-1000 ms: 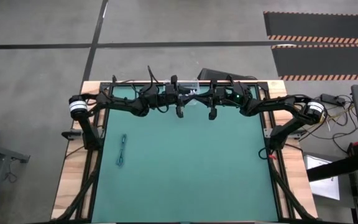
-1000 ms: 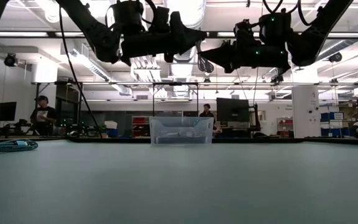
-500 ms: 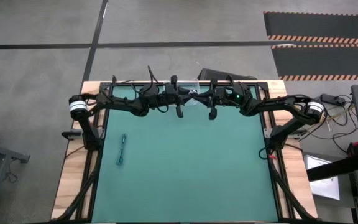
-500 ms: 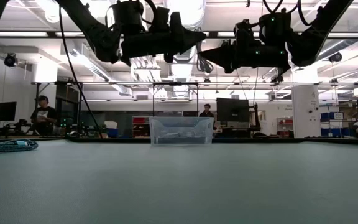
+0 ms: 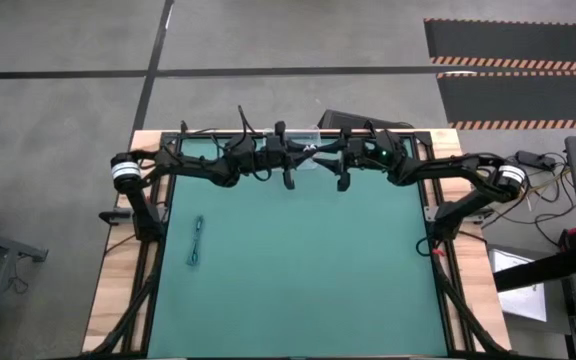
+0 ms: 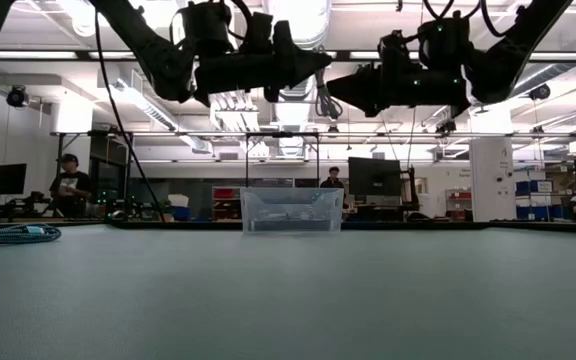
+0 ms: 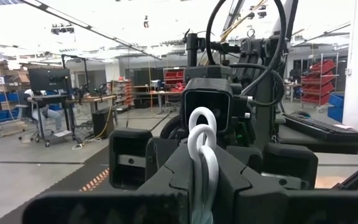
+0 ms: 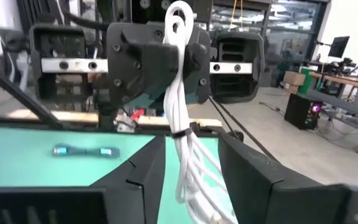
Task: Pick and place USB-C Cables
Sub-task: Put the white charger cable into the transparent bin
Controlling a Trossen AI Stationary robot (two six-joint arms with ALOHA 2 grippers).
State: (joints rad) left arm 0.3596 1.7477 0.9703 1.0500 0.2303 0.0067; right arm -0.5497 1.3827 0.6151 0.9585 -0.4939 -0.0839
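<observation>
— So, biggest first: what fills the scene?
— A green table, with both dark arms reaching in from its left and right sides and meeting over the far edge, raised well above the surface.

— And below them?
— A clear plastic bin at the far edge, in the middle. In the low view something pale lies inside it, but I cannot tell what.

— What are the grippers doing?
— They face each other over the bin. The left gripper has its fingers pressed onto a looped white cable, which stands up between them in its wrist view. The right gripper is open around the same white cable bundle, tied at its middle, hanging between its two fingers.

— Any other cables?
— A teal cable lies stretched out on the left part of the table, well apart from both grippers and the bin. It also shows at the left edge of the low view.

— Anyone around?
— A person stands far off in the room behind.
</observation>
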